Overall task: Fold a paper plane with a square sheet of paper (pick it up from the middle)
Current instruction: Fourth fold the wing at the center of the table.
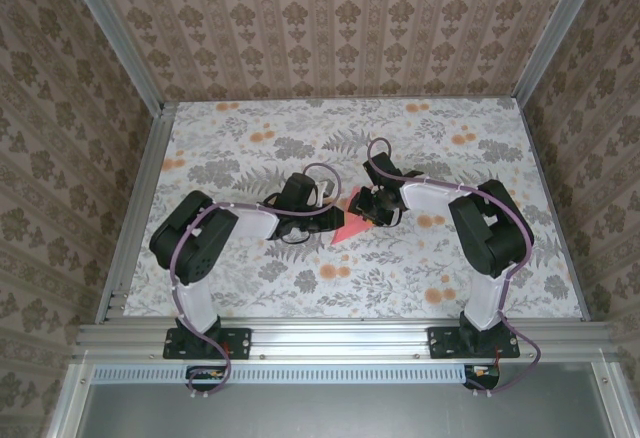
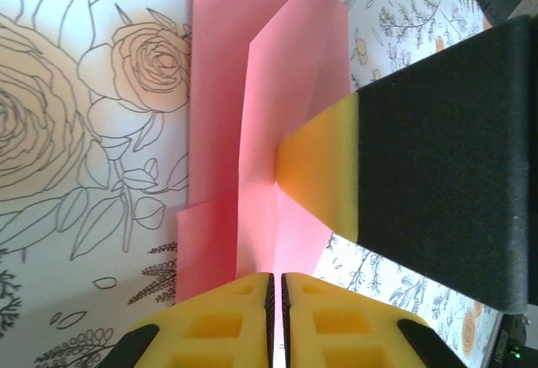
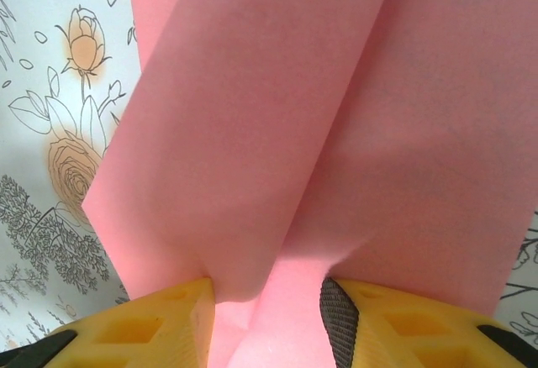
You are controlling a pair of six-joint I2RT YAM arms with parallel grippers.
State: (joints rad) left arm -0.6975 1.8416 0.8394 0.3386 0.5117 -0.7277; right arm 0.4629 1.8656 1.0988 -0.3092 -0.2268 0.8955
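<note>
Yellow pads (image 2: 218, 326) of the left gripper (image 2: 276, 292) sat closest to its wrist camera, set so near each other that only a hairline slit parted them. A raised fold of the square sheet of paper (image 2: 227, 133) ran straight down towards that slit, but I judged this gripper closed on nothing, just over the paper's near edge. From there the pink sheet stretched directly ahead of the left gripper, its long axis in line with the fingers, partly creased, with one flap standing up off the bench (image 2: 76, 133). Coming in from that gripper's right, a black finger with a yellow tip (image 2: 319, 170), belonging to the right gripper (image 3: 267, 305), touched the upright flap side-on. Its own wrist view showed the right gripper about half open, pads apart, with a soft bulge of paper lying between them and spreading away in front; whether those pads pressed the fold could not be told. Both grippers met at the sheet from opposite sides, neither nearer, so the coming crease looked to depend on the closed left tips working across the sheet while the right stayed still at the fold. Underneath, the bench carried a floral print of grey leaves and orange blooms, ringed by an aluminium frame (image 1: 340, 330) and patterned wallpaper walls (image 1: 330, 18).
</note>
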